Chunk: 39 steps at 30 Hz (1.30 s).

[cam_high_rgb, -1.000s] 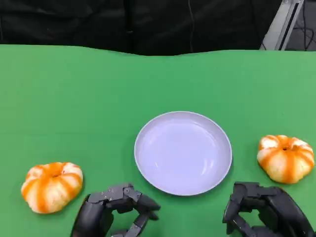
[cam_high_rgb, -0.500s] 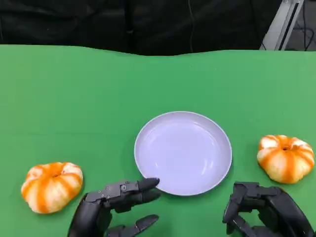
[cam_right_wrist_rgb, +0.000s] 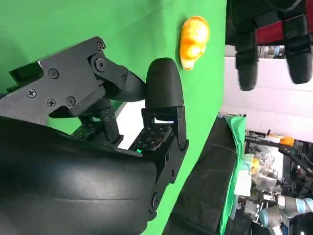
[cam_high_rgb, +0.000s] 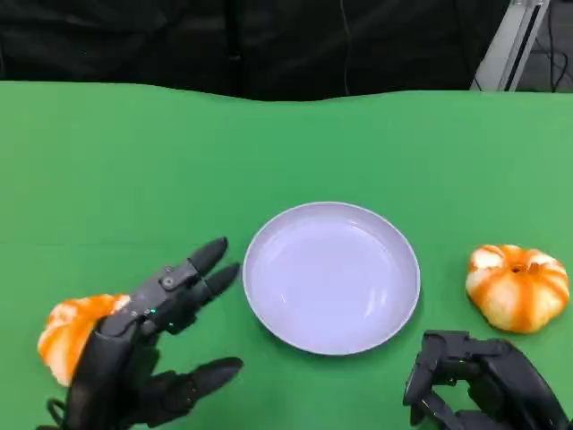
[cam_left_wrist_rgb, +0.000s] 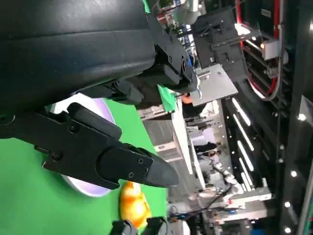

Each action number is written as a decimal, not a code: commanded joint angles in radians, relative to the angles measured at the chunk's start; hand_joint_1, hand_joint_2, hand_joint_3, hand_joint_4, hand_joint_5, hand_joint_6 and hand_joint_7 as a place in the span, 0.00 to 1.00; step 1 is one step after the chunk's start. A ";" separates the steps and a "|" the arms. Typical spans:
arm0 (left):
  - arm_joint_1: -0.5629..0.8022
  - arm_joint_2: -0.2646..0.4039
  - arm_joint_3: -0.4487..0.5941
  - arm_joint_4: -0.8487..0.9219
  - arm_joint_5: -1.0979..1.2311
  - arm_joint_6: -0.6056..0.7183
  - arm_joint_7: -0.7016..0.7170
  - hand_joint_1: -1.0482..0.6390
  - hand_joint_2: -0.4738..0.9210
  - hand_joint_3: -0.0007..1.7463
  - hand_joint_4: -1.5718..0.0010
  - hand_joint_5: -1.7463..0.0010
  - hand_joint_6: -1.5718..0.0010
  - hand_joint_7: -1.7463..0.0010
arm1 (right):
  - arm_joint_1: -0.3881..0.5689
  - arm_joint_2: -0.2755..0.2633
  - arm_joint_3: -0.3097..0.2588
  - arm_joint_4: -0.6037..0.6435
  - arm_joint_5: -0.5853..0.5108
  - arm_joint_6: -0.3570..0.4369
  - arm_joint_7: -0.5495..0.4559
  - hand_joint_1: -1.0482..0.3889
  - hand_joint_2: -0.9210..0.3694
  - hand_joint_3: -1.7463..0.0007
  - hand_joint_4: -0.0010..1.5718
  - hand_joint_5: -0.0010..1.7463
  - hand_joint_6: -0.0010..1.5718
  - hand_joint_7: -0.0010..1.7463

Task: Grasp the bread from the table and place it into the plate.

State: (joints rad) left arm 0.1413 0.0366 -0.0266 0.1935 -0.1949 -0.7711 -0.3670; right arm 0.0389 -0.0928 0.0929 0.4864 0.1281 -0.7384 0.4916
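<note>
Two orange-and-white pumpkin-shaped breads lie on the green table. One bread [cam_high_rgb: 64,330] lies at the left and the other bread [cam_high_rgb: 517,287] at the right. A pale lilac plate [cam_high_rgb: 331,278] sits between them with nothing in it. My left hand [cam_high_rgb: 143,351] hovers open, fingers spread towards the plate, and hides the right part of the left bread. My right hand [cam_high_rgb: 474,392] sits with fingers curled in on nothing, just in front of the right bread. The right wrist view shows the left bread [cam_right_wrist_rgb: 194,36] beyond my curled fingers [cam_right_wrist_rgb: 164,93].
The green cloth [cam_high_rgb: 134,170] covers the whole table, with bare room behind the plate. A dark backdrop hangs past the far edge, and a metal frame [cam_high_rgb: 515,40] stands at the back right.
My left hand has risen and swung left from the plate's front rim, its fingers spreading wide, and now covers part of the left bread. The right hand, plate and breads have stayed put.
</note>
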 commanded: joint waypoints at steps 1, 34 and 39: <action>-0.003 0.054 0.078 -0.021 0.071 -0.018 0.051 0.22 1.00 0.10 0.69 0.99 0.75 0.99 | 0.010 -0.009 -0.001 -0.018 -0.006 0.002 -0.005 0.67 0.24 0.45 0.55 0.82 0.55 0.69; 0.009 0.310 0.212 -0.023 0.823 0.099 0.637 0.15 1.00 0.10 0.59 0.99 0.65 0.99 | 0.016 -0.008 0.000 -0.029 -0.005 0.011 -0.006 0.67 0.24 0.45 0.55 0.83 0.55 0.69; 0.015 0.338 0.202 -0.014 0.858 0.167 0.664 0.13 1.00 0.11 0.60 0.99 0.66 1.00 | 0.016 -0.009 0.000 -0.029 -0.005 0.014 -0.005 0.67 0.23 0.45 0.55 0.83 0.55 0.68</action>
State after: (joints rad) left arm 0.1534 0.3375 0.1731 0.1663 0.6293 -0.6659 0.2696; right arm 0.0476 -0.0888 0.0974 0.4647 0.1281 -0.7339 0.4909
